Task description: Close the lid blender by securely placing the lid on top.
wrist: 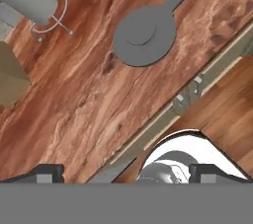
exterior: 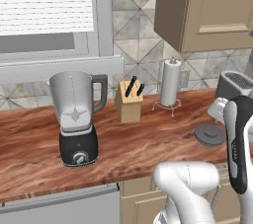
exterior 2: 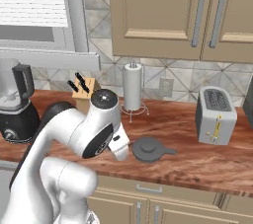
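The lid (wrist: 145, 34) is a flat dark grey disc with a low centre knob and a side tab, lying on the wooden counter. It also appears as the lid (exterior: 210, 134) and the lid (exterior 2: 149, 149), right of the arm. My gripper (wrist: 127, 174) hangs above the counter's front edge, open, its two fingertips (wrist: 45, 173) far apart with nothing between them; the lid is some way ahead of it, untouched. The blender (exterior: 75, 114) stands far left on the counter, its clear jar open on top, and shows again as the blender (exterior 2: 15, 104).
A knife block (exterior: 129, 101) and a paper towel holder (exterior: 170, 84) stand at the back between blender and lid. A grey toaster (exterior 2: 216, 115) sits to the right. Wall cabinets (exterior 2: 163, 11) hang above. Drawers with handles (wrist: 190, 92) run below the counter edge.
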You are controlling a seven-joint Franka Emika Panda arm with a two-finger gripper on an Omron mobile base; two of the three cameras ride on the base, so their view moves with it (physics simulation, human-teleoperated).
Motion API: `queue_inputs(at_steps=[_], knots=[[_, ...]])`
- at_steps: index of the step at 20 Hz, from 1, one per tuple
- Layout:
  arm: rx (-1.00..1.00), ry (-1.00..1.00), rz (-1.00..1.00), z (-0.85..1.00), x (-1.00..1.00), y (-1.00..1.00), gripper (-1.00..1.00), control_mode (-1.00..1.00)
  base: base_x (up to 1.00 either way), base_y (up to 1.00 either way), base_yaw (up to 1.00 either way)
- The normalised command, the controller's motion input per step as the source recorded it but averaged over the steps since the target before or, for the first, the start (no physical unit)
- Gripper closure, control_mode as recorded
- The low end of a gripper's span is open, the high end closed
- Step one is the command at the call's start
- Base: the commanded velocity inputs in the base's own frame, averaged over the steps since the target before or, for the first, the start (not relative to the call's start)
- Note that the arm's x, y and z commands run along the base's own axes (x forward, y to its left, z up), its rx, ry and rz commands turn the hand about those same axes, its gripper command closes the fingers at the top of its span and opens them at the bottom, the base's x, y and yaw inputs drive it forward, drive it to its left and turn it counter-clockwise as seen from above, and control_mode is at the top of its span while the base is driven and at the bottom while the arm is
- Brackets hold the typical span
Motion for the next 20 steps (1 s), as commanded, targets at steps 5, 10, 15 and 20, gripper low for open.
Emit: queue_inputs(at_steps=[5, 10, 15, 20], knots=[[0.22, 0.13, -0.55, -0.08, 0.09, -0.93, -1.0, -1.0, 0.0, 0.0, 0.0], [0.12, 0.13, -0.27, -0.19, 0.24, -0.7, -1.0, -1.0, 0.0, 0.0, 0.0], [0.02, 0.19, -0.04, -0.07, 0.58, -0.35, -1.0, -1.0, 0.0, 0.0, 0.0], [0.01, 0.12, -0.02, -0.24, 0.39, -0.22, -1.0, -1.0, 0.0, 0.0, 0.0]])
